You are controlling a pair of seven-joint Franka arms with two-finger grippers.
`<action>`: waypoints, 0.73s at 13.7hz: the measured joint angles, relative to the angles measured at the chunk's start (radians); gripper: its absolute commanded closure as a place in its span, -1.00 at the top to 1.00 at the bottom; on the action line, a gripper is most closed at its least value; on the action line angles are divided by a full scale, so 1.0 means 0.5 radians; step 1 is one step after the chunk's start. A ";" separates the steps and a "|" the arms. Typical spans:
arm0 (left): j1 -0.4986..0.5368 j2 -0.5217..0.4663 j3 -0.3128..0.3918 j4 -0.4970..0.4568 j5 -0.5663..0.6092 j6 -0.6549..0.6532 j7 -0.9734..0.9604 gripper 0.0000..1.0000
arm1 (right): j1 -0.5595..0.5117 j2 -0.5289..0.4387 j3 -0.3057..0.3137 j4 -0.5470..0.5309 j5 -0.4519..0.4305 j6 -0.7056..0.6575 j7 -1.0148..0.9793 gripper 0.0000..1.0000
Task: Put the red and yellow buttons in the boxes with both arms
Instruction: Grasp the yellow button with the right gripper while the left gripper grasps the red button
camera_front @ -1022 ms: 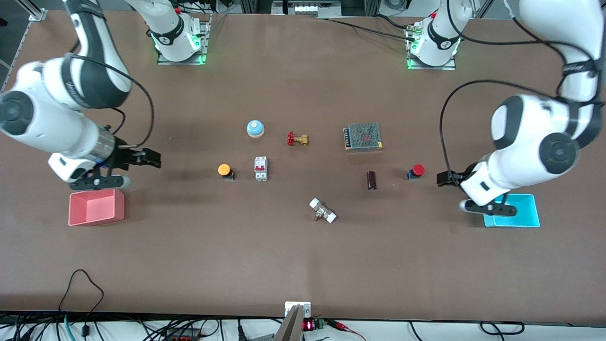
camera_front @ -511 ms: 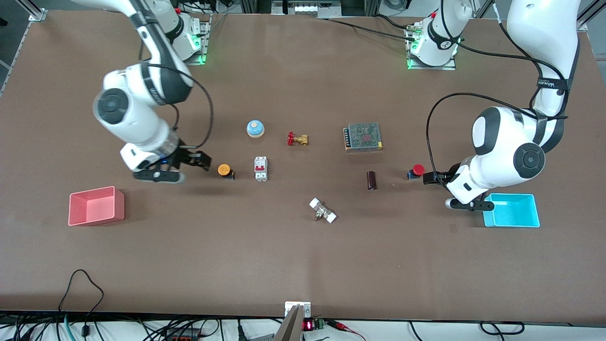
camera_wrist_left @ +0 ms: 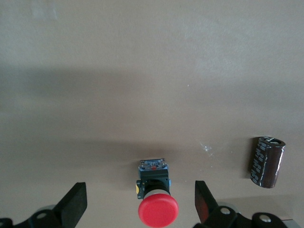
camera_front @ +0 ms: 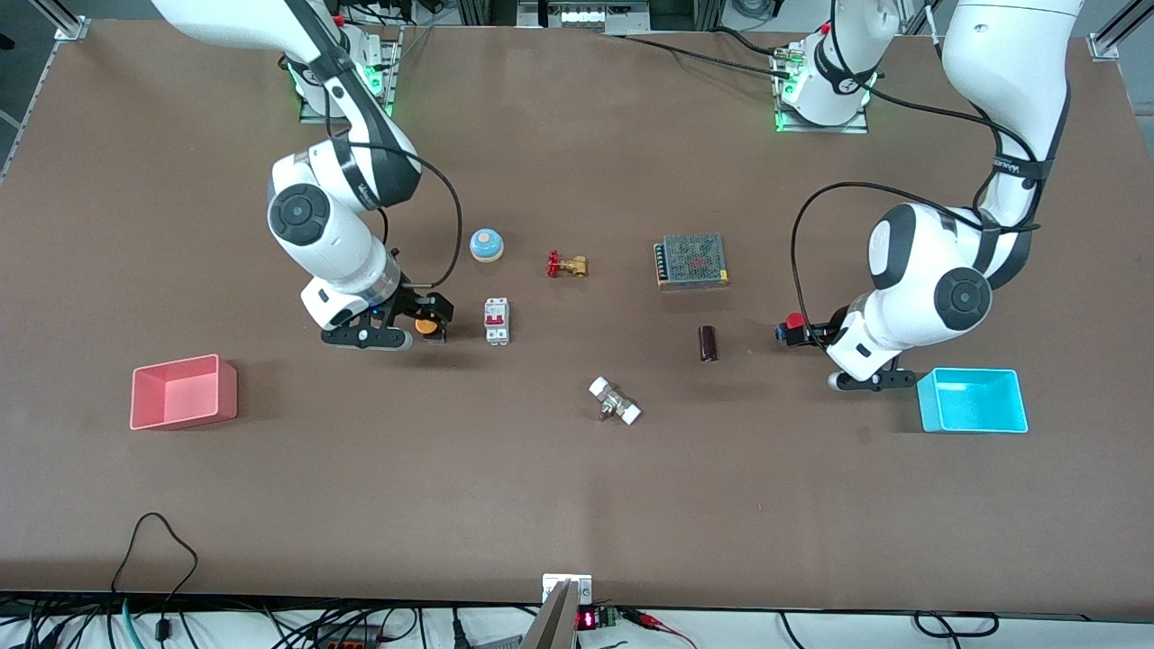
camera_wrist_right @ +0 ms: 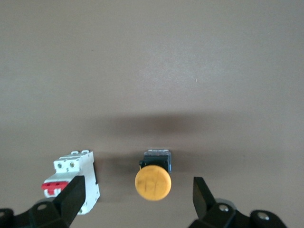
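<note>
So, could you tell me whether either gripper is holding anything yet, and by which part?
Nothing is held. The left gripper is open above the red button, the right gripper open above the yellow button; neither touches its button.

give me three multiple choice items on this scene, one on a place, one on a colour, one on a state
1. Where is the red button?
A. in the cyan box
B. on the table, below the left end effector's open fingers
C. on the mesh-topped block

2. What colour is the box toward the right arm's end of the table?
A. pink
B. green
C. white

3. How is the right end effector?
A. shut on the breaker
B. holding the button up in the air
C. open above the orange-yellow button

Key: 1 B, the left wrist view shows the left end effector open above it; 2 A, the front view shows it; 3 C, fingers stand apart, button still on the table.
</note>
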 measured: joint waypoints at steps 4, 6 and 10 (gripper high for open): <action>-0.045 0.000 -0.005 -0.086 -0.001 0.113 -0.118 1.00 | 0.000 0.130 -0.010 -0.002 -0.020 0.178 0.001 1.00; -0.047 0.000 -0.005 -0.122 -0.002 0.124 -0.148 1.00 | 0.000 0.174 -0.014 -0.002 -0.020 0.228 0.001 1.00; -0.048 0.001 -0.008 -0.179 -0.004 0.130 -0.160 1.00 | 0.000 0.227 -0.015 -0.003 -0.033 0.245 0.001 1.00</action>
